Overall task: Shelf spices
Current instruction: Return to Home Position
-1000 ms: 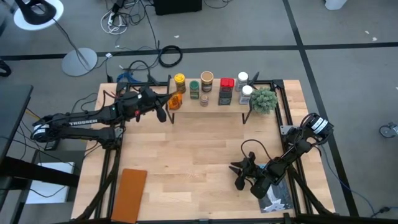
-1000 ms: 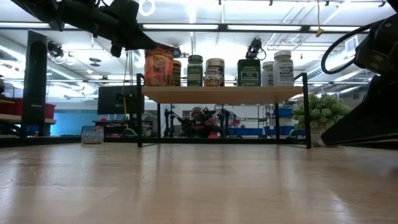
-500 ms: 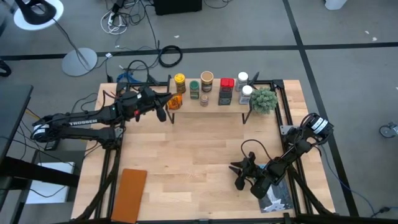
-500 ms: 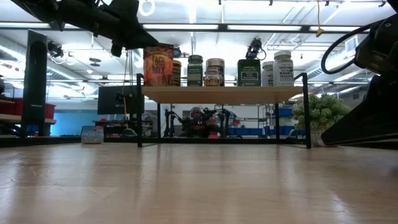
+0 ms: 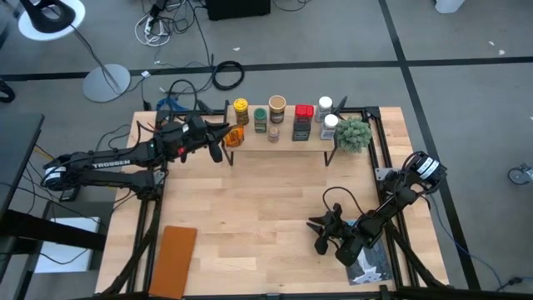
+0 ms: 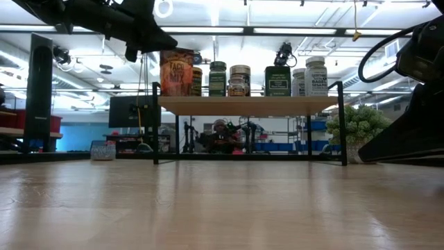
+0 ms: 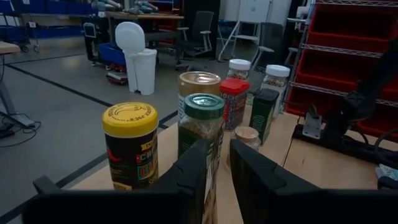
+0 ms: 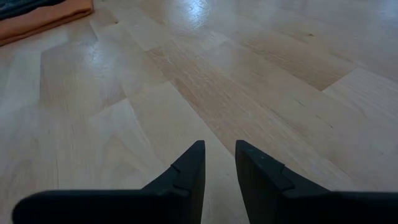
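The table (image 5: 266,208) carries the shelf (image 6: 250,105) along its far edge. The left pincer (image 7: 219,145) hovers at the shelf's left end, fingers slightly parted. The right pincer (image 8: 219,144), also parted, waits near the front-right corner. The brown packet (image 6: 177,71) stands upright on the shelf beside the jars (image 6: 239,79).

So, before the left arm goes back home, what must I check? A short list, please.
1. Packet upright on shelf: ok.
2. Left gripper free of the packet: ok; it is close beside the packet, at the shelf's left end.
3. Jars standing on the shelf: ok.
4. Board lying apart from the left arm: ok.
5. Right gripper low over the table, apart from the shelf: ok.
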Available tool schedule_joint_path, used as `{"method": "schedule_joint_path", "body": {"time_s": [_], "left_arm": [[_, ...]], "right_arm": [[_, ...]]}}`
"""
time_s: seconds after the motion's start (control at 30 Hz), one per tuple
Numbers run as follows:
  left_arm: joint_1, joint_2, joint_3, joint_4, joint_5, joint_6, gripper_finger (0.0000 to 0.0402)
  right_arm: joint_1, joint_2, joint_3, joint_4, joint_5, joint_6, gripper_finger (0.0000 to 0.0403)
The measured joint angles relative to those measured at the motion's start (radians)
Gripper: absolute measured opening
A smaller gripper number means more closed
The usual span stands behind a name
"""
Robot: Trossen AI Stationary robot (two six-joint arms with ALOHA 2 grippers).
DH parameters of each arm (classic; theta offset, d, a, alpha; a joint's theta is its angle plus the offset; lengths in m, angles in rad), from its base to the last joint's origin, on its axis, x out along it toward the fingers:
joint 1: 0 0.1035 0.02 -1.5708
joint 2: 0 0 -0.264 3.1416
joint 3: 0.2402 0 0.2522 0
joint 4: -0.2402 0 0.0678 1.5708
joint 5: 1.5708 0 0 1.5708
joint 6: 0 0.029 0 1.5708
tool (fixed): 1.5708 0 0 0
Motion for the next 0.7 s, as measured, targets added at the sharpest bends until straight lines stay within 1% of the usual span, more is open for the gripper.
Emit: {"method": "schedule_joint_path", "body": {"time_s": [0.3,0.4,0.47,0.7], "left_arm": [[0.000,0.000,0.000,0.047,0.000,0.006,0.0076],[0.000,-0.009,0.000,0.065,0.000,0.033,0.0076],[0.000,-0.021,0.000,0.084,0.000,0.056,0.0076],[0.000,-0.108,0.000,0.091,0.000,0.055,0.0076]], "right_arm": [[0.000,0.000,0.000,0.000,0.000,0.000,0.0089],[0.000,0.000,0.000,0.000,0.000,0.000,0.0089],[0.000,0.000,0.000,0.000,0.000,0.000,0.0089],[0.000,0.000,0.000,0.000,-0.001,0.000,0.0089]]}}
